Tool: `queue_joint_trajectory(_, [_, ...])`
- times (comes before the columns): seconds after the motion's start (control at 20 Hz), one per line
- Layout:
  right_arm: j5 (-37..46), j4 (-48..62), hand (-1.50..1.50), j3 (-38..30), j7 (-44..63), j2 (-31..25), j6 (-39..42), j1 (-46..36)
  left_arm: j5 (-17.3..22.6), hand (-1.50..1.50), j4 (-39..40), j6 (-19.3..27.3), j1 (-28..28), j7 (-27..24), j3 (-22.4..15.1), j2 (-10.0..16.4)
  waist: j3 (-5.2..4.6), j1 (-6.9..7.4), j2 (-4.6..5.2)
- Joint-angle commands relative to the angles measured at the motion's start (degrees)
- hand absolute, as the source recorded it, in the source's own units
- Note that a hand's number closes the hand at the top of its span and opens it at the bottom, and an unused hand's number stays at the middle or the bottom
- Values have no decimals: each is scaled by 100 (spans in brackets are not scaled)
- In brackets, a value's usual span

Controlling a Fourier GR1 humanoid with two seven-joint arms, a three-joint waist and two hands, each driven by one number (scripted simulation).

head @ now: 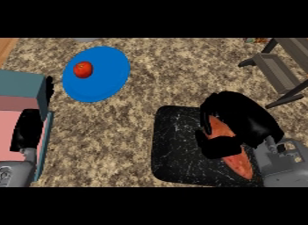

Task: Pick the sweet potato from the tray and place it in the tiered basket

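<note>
The long orange sweet potato, laid lengthways on the black square tray, is gripped by the curled right robot hand, below and left of the grey tiered basket.

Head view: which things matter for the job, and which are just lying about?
Job: sweet potato, tray, tiered basket, right robot hand.
Lying about: blue plate, tomato, teal box.

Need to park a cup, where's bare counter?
Bare counter lies between the blue plate and the tiered basket, and between the left hand and the black tray. Crowded: the tray's right side, where the right hand grips the sweet potato.
</note>
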Motion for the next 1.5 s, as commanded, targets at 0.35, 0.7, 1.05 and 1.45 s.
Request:
queue_joint_trajectory(0.35, [-451, -2117, 150, -2060, 905, -232, -496, -1164, 84, 0, 49, -178, -140, 153, 111, 88, 7, -26, 36])
queue_joint_trajectory(0.7, [-1157, -961, 150, -3181, 1347, -1304, -146, -3085, 42, 0, -55, -140, -15, 13, 110, 7, -2, 92, 47])
queue_joint_trajectory(1.05, [-1667, 803, 150, -3606, 207, -2480, 701, -3692, -64, 0, -211, -220, 3, 146, -15, -20, 5, 148, 64])
queue_joint_trajectory(1.45, [-593, 2204, 150, -3136, -1464, -2494, 568, -3816, -101, 0, 64, -201, 71, -370, 76, -193, 4, 233, 115])
